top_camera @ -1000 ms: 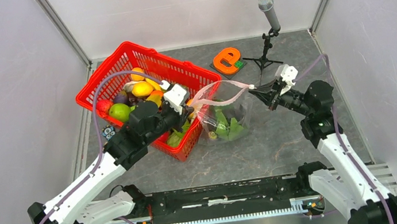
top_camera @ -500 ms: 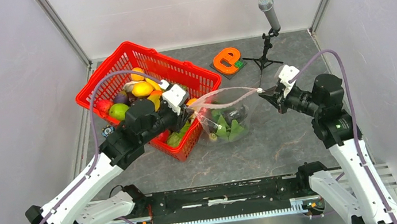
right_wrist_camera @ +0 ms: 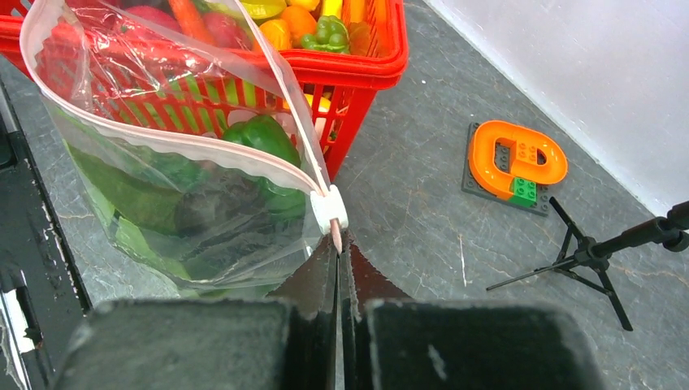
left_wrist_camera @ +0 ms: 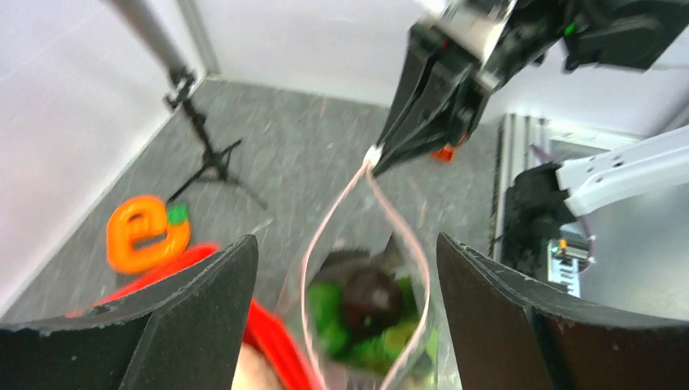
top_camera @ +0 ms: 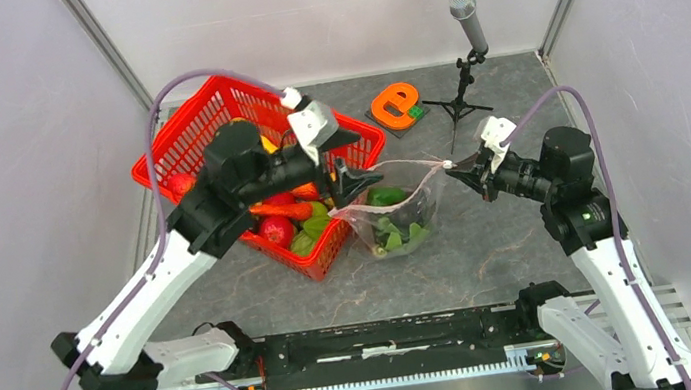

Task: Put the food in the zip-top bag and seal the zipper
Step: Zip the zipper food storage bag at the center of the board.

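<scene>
Left gripper point(top_camera: 349, 161) lets go; right gripper point(right_wrist_camera: 339, 244) holds on.
The clear dotted zip-top plastic bag point(right_wrist_camera: 187, 236) stands just right of the red plastic lattice basket point(right_wrist_camera: 357, 65), holding green toy leaves point(right_wrist_camera: 114, 187), a green toy pepper point(right_wrist_camera: 262, 134) and a dark piece point(right_wrist_camera: 203, 210). Its pale pink zipper strip point(right_wrist_camera: 162, 138) is pinched at the right end by the right gripper's pressed-together fingers. The left gripper, clamped on the left end a second ago, now hangs spread above the basket's toy fruit point(top_camera: 278, 230).

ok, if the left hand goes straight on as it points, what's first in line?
Likely the open mouth of the bag: its pink zipper strip lies dead ahead of the left hand, between its open fingers. Behind it, the right hand pinching the strip's far end. Depth is unclear.
</scene>
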Available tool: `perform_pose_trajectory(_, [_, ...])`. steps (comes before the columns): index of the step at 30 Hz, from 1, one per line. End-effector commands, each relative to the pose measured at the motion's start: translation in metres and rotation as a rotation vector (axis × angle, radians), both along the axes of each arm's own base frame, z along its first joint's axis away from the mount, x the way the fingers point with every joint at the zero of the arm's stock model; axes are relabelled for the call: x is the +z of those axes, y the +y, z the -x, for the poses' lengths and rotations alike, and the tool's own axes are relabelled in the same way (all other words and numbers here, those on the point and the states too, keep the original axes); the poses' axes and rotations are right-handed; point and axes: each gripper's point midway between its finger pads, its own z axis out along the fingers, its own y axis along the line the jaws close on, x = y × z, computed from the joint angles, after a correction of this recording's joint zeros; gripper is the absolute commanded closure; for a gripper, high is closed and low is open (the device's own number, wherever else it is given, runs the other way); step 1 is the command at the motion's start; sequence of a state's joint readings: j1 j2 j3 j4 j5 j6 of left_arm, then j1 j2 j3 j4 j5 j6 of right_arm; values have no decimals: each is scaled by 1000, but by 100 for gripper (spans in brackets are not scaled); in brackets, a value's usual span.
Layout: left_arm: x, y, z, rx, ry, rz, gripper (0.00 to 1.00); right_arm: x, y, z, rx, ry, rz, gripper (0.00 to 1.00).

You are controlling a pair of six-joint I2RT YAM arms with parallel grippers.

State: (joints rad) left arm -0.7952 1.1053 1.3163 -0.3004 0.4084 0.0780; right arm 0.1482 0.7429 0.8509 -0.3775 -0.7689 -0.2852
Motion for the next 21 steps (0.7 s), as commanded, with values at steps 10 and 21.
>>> perform_pose_trajectory(10, [-20, -115, 19, -338, -46, -183, 16, 27, 7, 10, 57, -88, -36, 100])
perform_pose_trajectory(21, [-45, -138, -2, -201, -74, -265, 32, 27, 7, 13, 69, -100, -32, 100])
